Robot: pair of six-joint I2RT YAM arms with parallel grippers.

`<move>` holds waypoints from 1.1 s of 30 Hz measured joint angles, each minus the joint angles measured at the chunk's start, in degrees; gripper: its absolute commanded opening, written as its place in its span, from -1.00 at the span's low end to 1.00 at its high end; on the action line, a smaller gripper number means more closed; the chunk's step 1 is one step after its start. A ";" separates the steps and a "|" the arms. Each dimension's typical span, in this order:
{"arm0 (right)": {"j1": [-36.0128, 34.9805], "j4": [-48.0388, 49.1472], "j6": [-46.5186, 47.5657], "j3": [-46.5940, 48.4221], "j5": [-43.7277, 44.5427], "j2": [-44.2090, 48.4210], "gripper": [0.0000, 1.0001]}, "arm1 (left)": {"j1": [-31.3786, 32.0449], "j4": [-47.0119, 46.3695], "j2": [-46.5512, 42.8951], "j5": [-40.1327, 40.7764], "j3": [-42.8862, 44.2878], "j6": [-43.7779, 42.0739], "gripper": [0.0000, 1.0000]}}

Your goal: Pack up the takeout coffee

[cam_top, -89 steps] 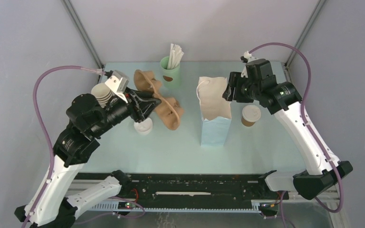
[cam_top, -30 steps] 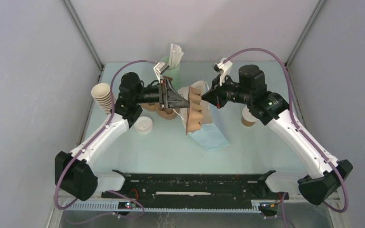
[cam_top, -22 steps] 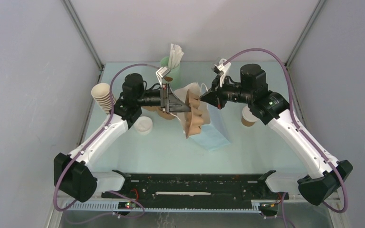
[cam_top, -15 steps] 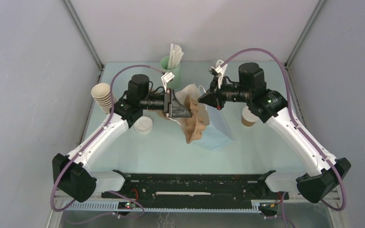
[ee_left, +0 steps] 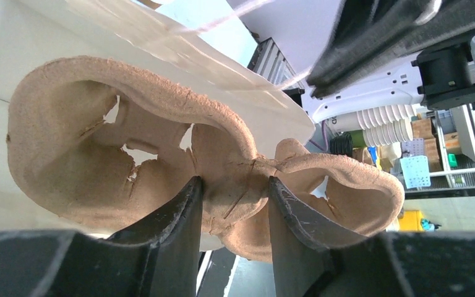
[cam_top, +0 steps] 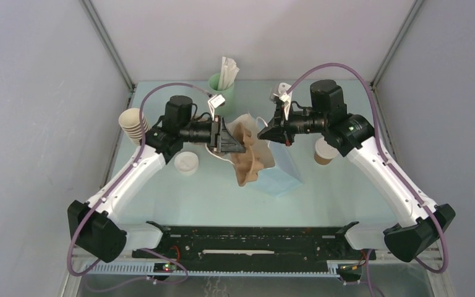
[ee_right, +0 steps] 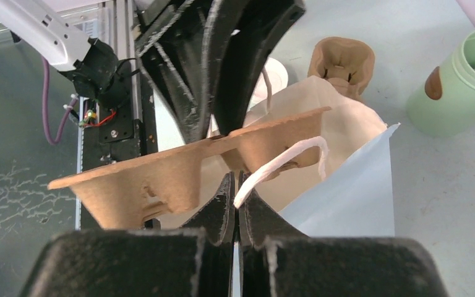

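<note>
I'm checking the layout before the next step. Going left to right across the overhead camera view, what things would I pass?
stack of brown cups → white lid → cardboard cup carrier → takeout coffee

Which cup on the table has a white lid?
The short brown paper cup on the far right; the green cup holds sticks, the stacked cups are open.

Rough matt pulp cup carrier (ee_left: 68, 154); smooth paper bag (ee_right: 346, 198); kraft-paper takeout coffee (cam_top: 325, 152).
</note>
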State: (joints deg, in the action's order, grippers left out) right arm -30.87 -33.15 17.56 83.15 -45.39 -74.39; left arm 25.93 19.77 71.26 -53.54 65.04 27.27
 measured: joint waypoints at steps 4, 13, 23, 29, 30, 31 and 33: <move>0.00 -1.84 2.40 0.31 -1.99 0.00 -1.00 | -0.48 2.84 2.64 -0.17 2.84 -1.90 -1.00; -2.16 -6.45 7.54 2.93 -4.76 -1.66 -1.00 | -0.50 7.37 3.32 2.67 6.91 -6.01 -1.00; -2.64 -7.54 8.59 3.50 -4.90 -2.56 -1.00 | -0.35 12.74 5.57 8.61 9.64 -13.99 -1.00; -2.64 -7.80 8.76 3.50 -4.87 -2.56 -1.00 | 0.42 13.68 5.62 11.96 9.29 -15.08 -1.00; -2.67 -7.80 8.74 3.50 -4.72 -2.56 -1.00 | 0.79 14.10 5.70 12.79 9.16 -15.37 -1.00; -2.71 -7.80 8.74 3.50 -4.55 -2.56 -1.00 | 1.14 14.34 5.73 13.42 8.90 -15.72 -1.00; -2.91 -7.76 8.72 3.50 -4.17 -2.56 -1.00 | 1.57 14.78 5.73 14.60 8.37 -15.87 -1.00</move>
State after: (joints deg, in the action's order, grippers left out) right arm -33.78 -40.91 26.28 86.65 -49.56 -76.95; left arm 27.51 34.54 76.99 -38.94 73.41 11.40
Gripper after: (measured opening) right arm 0.017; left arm 0.437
